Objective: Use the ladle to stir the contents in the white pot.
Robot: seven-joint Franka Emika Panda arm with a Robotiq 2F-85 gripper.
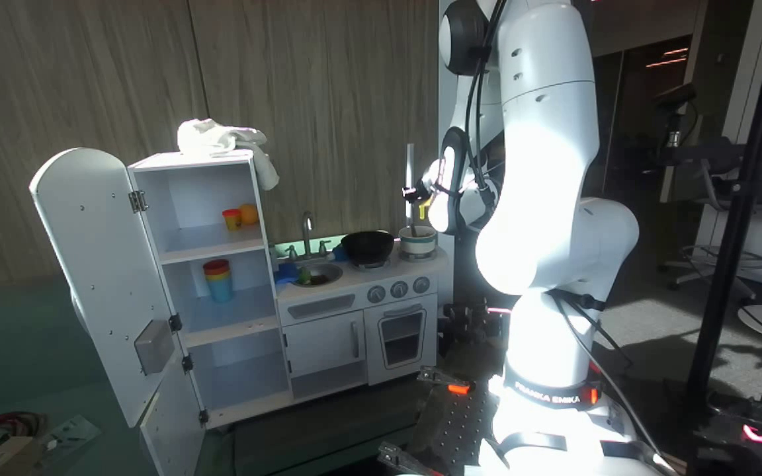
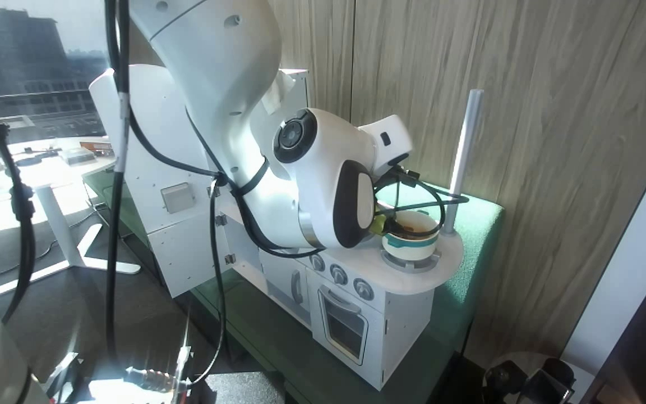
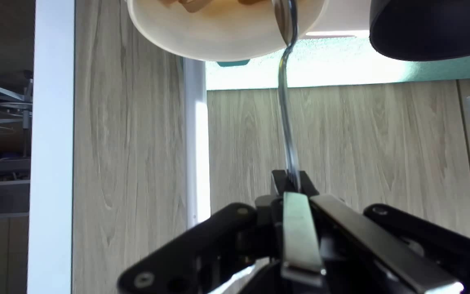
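Note:
The white pot with a teal band stands on a burner of the toy stove; it also shows in the other exterior view and at the top of the wrist view. Brown and orange pieces lie inside it. My gripper is shut on the handle of the metal ladle. The ladle extends from the fingertips to the pot, with its bowl end over or inside the pot near the rim; whether it touches the pieces I cannot tell. In an exterior view the arm partly hides the gripper.
A black wok sits beside the pot and shows in the wrist view. A white upright pole stands close behind the pot. A sink with a faucet lies beyond the wok. A wood-panel wall rises behind.

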